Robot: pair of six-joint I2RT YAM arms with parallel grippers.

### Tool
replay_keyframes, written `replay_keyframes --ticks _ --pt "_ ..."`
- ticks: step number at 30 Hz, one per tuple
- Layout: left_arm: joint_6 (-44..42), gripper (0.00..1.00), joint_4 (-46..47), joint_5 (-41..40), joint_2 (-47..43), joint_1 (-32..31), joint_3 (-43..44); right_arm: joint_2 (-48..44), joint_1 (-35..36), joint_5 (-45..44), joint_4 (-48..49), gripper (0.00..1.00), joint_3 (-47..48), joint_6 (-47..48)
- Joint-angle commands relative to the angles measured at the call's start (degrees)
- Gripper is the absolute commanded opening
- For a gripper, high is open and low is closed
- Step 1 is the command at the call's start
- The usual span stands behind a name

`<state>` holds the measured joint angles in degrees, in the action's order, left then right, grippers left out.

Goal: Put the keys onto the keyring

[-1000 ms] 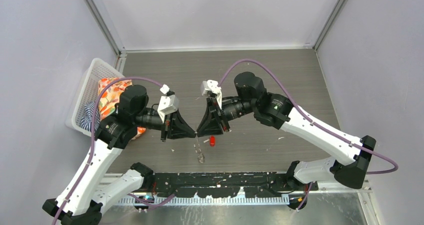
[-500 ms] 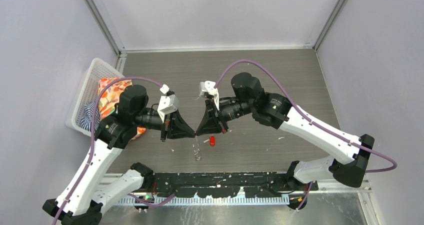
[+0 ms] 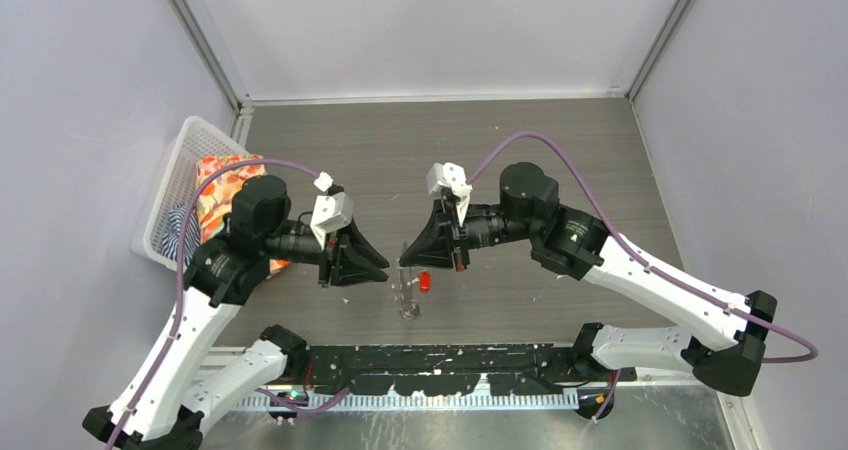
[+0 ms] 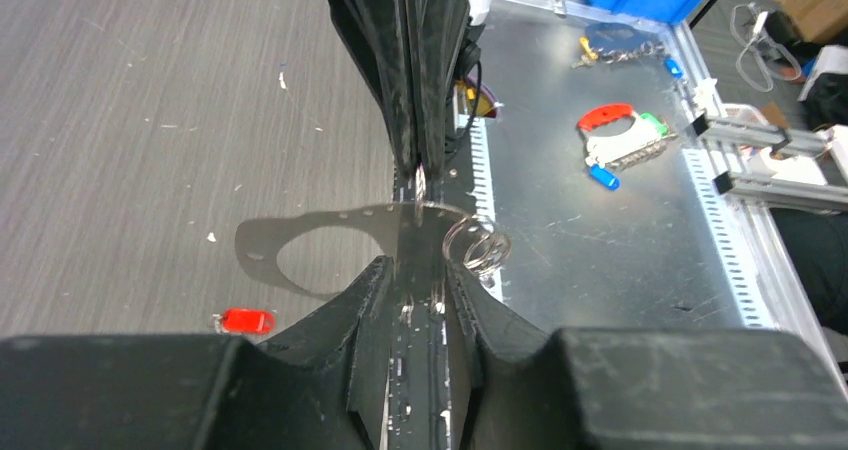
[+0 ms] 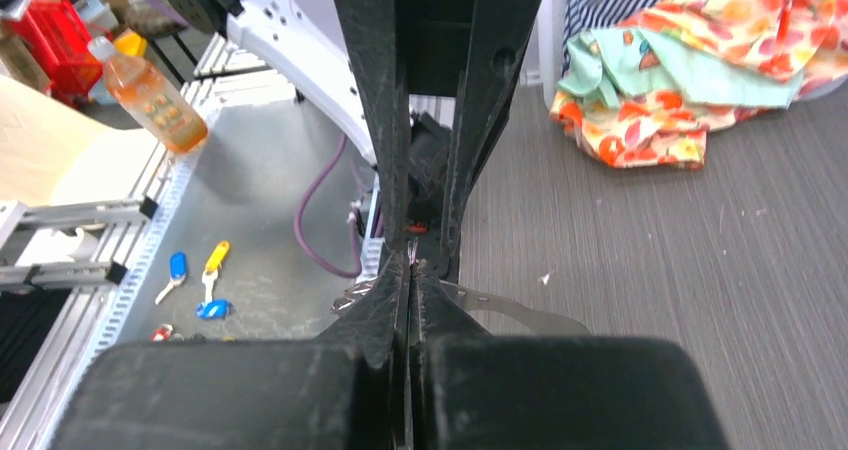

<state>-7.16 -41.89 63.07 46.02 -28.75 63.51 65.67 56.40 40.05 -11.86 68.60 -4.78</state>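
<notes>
The keyring (image 3: 407, 295) is a flat silver plate (image 4: 300, 232) with a wide opening, small holes along its edge and coiled wire rings (image 4: 478, 248) at one end. It hangs edge-on above the table's front middle. My right gripper (image 3: 405, 261) is shut on it, and the plate sticks out on both sides of the closed fingers (image 5: 411, 268). My left gripper (image 3: 387, 270) faces it from the left with its jaws slightly apart (image 4: 418, 265), gripping nothing. The red-headed key (image 3: 425, 282) lies flat on the table just right of the hanging keyring (image 4: 246, 321).
A white basket (image 3: 175, 185) with colourful cloth (image 5: 680, 80) stands at the table's left edge. A black rail (image 3: 440, 358) runs along the near edge. Beyond it, loose coloured keys (image 4: 620, 140) lie on a metal bench.
My right gripper shut on the keyring and moved right with it. My left gripper opened, let go of the keyring and drew back slightly left. The red key has not moved.
</notes>
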Motion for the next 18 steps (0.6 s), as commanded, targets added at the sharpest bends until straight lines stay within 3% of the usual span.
replay_keyframes --ticks 1,4,7,13,18 --pt "5.29 0.25 6.12 -2.64 -2.91 0.02 -2.76 -2.71 0.11 -0.99 14.31 0.01 -2.75 -5.29" --pt "10.07 0.25 11.63 -3.65 -4.15 0.05 -4.42 -3.03 0.11 -1.01 16.37 0.01 -4.22 -6.6" --pt "15.04 0.3 16.44 -3.28 -4.13 0.08 -5.27 -3.24 0.1 -1.16 17.77 0.01 -4.93 -7.48" --pt "18.05 0.37 18.7 -1.06 -3.56 0.01 -5.09 -3.29 0.11 -1.58 19.08 0.01 -5.68 -7.88" --pt "18.16 0.32 18.57 -1.07 -3.86 0.02 -5.92 -3.03 0.05 -1.61 20.38 0.01 -6.23 -8.45"
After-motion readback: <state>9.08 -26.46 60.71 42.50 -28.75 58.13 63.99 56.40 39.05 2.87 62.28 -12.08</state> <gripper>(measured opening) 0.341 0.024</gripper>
